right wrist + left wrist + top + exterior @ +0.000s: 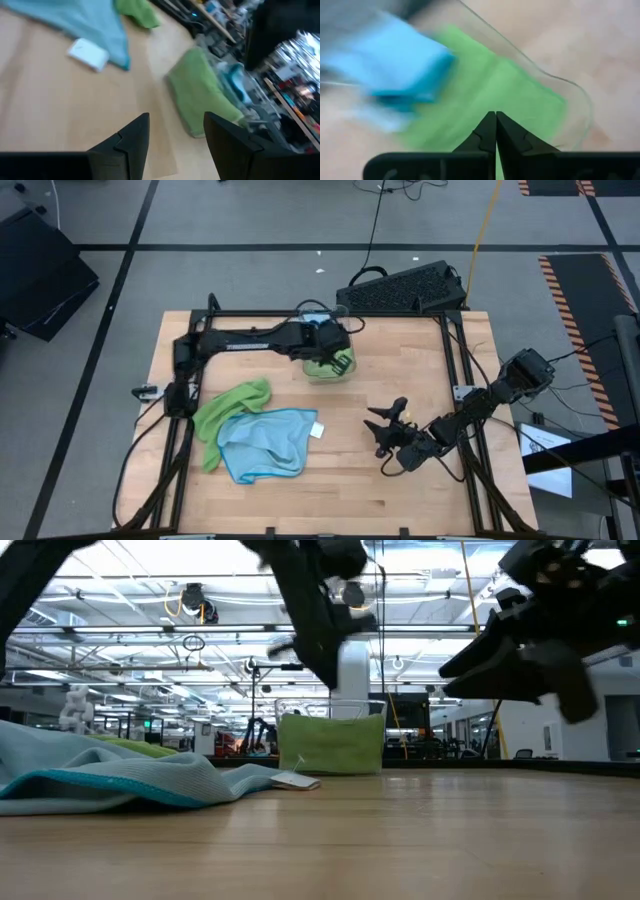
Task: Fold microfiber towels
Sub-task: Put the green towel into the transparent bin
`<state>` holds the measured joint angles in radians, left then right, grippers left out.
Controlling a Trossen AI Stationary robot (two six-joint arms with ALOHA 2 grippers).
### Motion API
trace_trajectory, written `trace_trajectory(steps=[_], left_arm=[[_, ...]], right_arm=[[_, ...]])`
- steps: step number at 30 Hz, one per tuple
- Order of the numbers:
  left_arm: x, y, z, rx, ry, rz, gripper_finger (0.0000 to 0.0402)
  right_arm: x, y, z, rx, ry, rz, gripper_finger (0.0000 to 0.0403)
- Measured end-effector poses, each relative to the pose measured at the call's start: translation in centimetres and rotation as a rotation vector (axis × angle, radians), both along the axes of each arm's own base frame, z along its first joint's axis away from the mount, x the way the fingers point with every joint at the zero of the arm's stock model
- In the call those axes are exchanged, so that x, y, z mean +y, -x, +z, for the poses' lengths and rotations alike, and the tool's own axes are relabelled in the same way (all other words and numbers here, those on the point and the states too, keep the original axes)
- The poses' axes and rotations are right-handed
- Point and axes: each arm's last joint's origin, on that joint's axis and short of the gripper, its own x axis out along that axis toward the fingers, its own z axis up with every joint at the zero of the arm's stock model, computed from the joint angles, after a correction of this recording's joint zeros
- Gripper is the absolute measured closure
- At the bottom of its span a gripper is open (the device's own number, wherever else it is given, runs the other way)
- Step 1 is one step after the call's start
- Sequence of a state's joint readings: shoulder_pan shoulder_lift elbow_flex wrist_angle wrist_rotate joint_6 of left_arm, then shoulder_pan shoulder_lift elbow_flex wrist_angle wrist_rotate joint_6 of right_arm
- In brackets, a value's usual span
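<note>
Wood surface (420, 360), pale and bare in the middle, with a clear bin (331, 364) standing toward its far edge. Folded towels sit inside the bin: a green towel (490, 95) fills most of it, and a folded blue towel (400, 65) lies on top at one side. The left gripper (495, 131) hangs right over the bin, its fingers pressed together with nothing between them.

Off to the left of the bin and nearer the front, two loose towels lie crumpled on the surface. A second blue towel (268, 442) is spread out with a white tag (319, 430) at the corner facing the bin, and a second green towel (228, 408) is bunched along its far-left side, partly under it.

To the right of the bin and nearer the front, the right gripper (388, 430) hovers above bare wood, well apart from every towel. Its fingers stand spread with a clear gap, holding nothing.
</note>
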<state>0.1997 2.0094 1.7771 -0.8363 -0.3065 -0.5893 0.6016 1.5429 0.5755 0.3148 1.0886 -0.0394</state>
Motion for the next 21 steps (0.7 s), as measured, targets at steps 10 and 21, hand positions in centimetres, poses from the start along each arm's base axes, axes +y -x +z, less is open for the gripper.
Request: trace_trajectory(steps=[10,21], left_arm=[[-7.8,7.1,5.8,0.068,-0.381,0.061,0.0392],[-9.6,13.7,-2.4,-0.071,-0.415,0.121,0.0392]], right_arm=[[-4.8,-3.3,4.4,-0.197,-0.331,-0.028,0.0320],[-16.2,-10.1,11.3,-0.077,-0.757,-0.113,0.0391]])
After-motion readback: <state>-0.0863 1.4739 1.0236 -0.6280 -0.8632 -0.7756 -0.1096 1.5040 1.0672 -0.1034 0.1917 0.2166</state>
